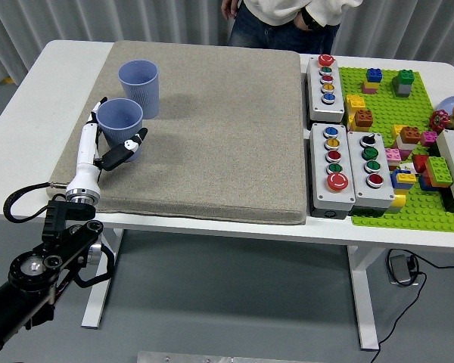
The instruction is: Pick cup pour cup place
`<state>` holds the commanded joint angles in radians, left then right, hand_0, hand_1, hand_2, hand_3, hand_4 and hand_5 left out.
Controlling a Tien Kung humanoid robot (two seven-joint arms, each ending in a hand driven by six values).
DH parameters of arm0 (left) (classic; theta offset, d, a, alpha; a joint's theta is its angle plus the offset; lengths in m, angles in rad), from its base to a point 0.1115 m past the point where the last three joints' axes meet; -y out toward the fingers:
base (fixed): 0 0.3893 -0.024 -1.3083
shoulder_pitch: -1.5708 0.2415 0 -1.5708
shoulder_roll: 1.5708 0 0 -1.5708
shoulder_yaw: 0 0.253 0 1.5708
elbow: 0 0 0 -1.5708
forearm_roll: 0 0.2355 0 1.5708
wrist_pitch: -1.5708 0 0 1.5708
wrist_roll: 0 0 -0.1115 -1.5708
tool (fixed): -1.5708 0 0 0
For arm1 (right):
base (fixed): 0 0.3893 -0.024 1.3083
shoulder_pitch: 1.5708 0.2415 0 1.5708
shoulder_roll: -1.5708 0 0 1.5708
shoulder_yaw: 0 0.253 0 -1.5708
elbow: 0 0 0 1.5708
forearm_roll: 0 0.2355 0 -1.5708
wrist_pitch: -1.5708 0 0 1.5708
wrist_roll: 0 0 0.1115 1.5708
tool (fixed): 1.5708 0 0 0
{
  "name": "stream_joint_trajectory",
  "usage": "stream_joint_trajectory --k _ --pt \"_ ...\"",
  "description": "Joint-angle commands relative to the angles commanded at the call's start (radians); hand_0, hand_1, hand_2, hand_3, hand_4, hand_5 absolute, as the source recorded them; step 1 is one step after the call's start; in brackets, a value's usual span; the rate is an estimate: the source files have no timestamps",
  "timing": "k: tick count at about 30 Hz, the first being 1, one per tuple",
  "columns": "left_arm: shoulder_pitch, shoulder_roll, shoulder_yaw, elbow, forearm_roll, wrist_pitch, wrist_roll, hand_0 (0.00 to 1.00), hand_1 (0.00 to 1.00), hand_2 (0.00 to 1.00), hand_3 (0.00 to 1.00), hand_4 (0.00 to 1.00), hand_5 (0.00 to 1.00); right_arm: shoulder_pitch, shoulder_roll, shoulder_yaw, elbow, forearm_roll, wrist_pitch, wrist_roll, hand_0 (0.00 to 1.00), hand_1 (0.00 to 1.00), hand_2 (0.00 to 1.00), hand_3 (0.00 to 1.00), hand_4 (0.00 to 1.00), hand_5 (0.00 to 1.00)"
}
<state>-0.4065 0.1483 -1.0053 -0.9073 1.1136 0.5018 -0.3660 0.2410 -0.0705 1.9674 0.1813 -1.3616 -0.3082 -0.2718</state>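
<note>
Two blue-purple cups stand upright on the grey mat (212,128). The far cup (138,87) is near the mat's back left corner. Just in front of it is the near cup (121,121), with my left hand (115,134) around it. The white fingers (95,115) lie along its left side and the thumb (130,148) presses on its lower right side. I cannot see what is inside either cup. My right arm is not in view.
Right of the mat are grey button boxes (326,88) (334,167) (370,162) and a green baseplate (408,144) with several toy bricks. A person (287,19) stands at the far edge. The mat's edge drops to white table (23,106) at the left.
</note>
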Motion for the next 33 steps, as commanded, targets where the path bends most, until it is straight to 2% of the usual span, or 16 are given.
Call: stream_joint_trajectory --k 12,13,19,20,24,25,31,32,33 --pt "-0.012 0.002 0.005 0.017 0.034 0.017 0.032 0.890 0.909 0.998 0.998 0.889 0.362 0.002 -0.001 0.000 0.000 0.002 0.000 0.001 0.673 0.594 0.554 0.572 0.002 0.073" --pt "-0.013 0.001 0.005 0.018 0.039 0.020 0.036 0.823 0.847 0.998 0.998 0.851 0.262 0.002 -0.001 -0.001 0.000 0.004 0.000 0.002 0.673 0.594 0.554 0.572 0.002 0.074" --pt "-0.014 0.000 0.009 0.023 0.051 0.029 0.047 0.823 0.847 0.998 0.998 0.851 0.262 0.003 -0.001 -0.002 0.000 0.003 0.000 0.000 0.673 0.594 0.554 0.572 0.002 0.074" --pt "-0.015 -0.001 0.009 0.023 0.051 0.029 0.048 0.778 0.805 0.966 0.998 0.838 0.235 0.003 -0.001 -0.002 0.000 0.003 0.000 0.000 0.673 0.594 0.554 0.572 0.002 0.074" --pt "-0.014 0.000 0.010 0.024 0.048 0.035 0.048 0.778 0.805 0.966 0.998 0.838 0.235 0.002 -0.001 -0.001 0.000 0.001 0.000 0.000 0.673 0.594 0.554 0.572 0.002 0.074" --pt "-0.013 0.000 0.012 0.022 0.047 0.046 0.046 0.720 0.733 0.879 0.933 0.784 0.155 0.002 -0.001 -0.001 0.000 0.002 0.000 -0.001 0.673 0.595 0.554 0.572 0.002 0.074" --pt "-0.011 -0.002 0.016 0.018 0.046 0.071 0.045 0.720 0.733 0.879 0.933 0.784 0.155 0.000 -0.001 0.001 0.000 -0.001 0.001 -0.001 0.673 0.595 0.554 0.572 0.002 0.074" --pt "-0.011 -0.003 0.017 0.018 0.045 0.077 0.043 0.648 0.682 0.800 0.848 0.763 0.129 0.000 -0.001 0.001 0.000 -0.002 0.001 -0.001 0.672 0.594 0.552 0.571 0.002 0.073" --pt "-0.011 -0.003 0.018 0.017 0.045 0.081 0.043 0.648 0.682 0.800 0.848 0.763 0.129 0.000 -0.001 0.001 0.000 -0.002 0.001 -0.001 0.672 0.594 0.552 0.571 0.002 0.073"
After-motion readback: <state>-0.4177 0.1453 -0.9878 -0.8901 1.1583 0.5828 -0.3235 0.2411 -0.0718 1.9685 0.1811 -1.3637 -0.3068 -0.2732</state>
